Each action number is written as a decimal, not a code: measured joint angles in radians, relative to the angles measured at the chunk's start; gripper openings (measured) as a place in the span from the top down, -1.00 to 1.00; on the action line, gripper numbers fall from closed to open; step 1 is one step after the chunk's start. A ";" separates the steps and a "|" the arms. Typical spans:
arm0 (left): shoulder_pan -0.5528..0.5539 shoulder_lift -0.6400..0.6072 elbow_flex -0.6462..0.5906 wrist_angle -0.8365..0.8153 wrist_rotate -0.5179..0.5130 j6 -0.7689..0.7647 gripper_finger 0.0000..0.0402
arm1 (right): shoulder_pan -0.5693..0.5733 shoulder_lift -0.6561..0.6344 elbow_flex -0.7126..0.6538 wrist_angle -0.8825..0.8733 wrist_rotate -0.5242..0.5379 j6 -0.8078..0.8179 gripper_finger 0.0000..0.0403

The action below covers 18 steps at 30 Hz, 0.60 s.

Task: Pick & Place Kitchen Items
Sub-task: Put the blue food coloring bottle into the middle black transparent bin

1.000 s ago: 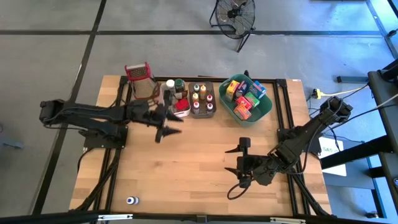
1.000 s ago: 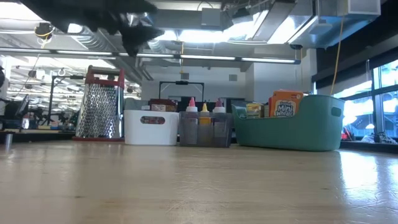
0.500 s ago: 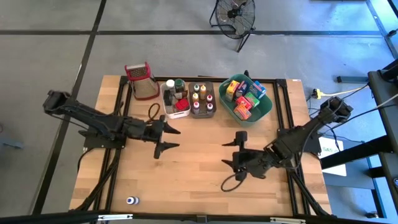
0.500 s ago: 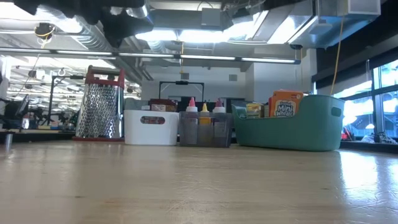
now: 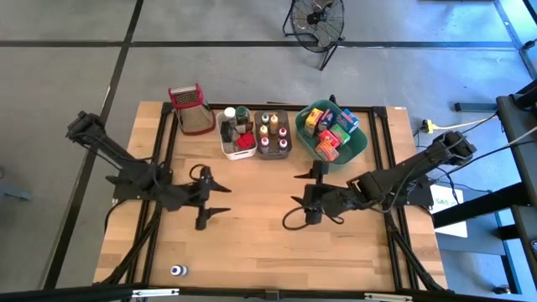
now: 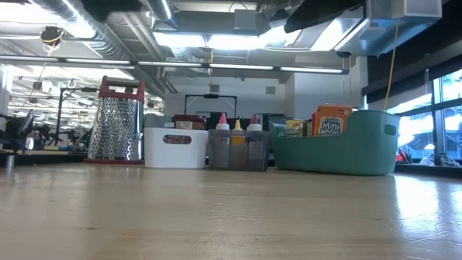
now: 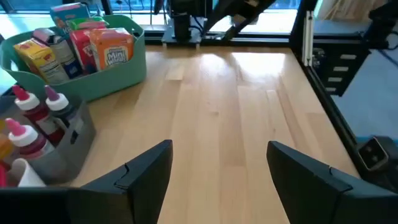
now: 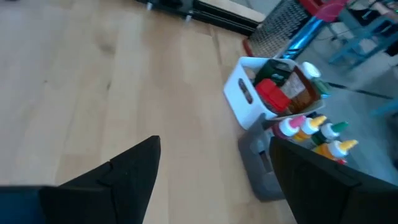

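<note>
High view: left gripper [image 5: 208, 196] and right gripper [image 5: 300, 195] hover mid-table, fingers spread, empty.

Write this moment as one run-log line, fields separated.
left gripper: open, empty | right gripper: open, empty | both over bare wooden table

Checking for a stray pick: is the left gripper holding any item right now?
No: in the left wrist view the left gripper is open, with only bare table between its fingers.
</note>
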<state>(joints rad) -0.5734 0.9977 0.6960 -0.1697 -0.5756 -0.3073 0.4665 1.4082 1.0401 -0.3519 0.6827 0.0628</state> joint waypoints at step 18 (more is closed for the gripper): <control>-0.143 0.352 0.390 -0.700 0.239 -0.467 -0.27 | -0.040 0.000 0.000 0.015 -0.190 0.007 -0.51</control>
<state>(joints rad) -0.7166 1.3494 1.0859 -0.8694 -0.3366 -0.7742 0.4267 1.4082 1.0401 -0.3370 0.4927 0.0700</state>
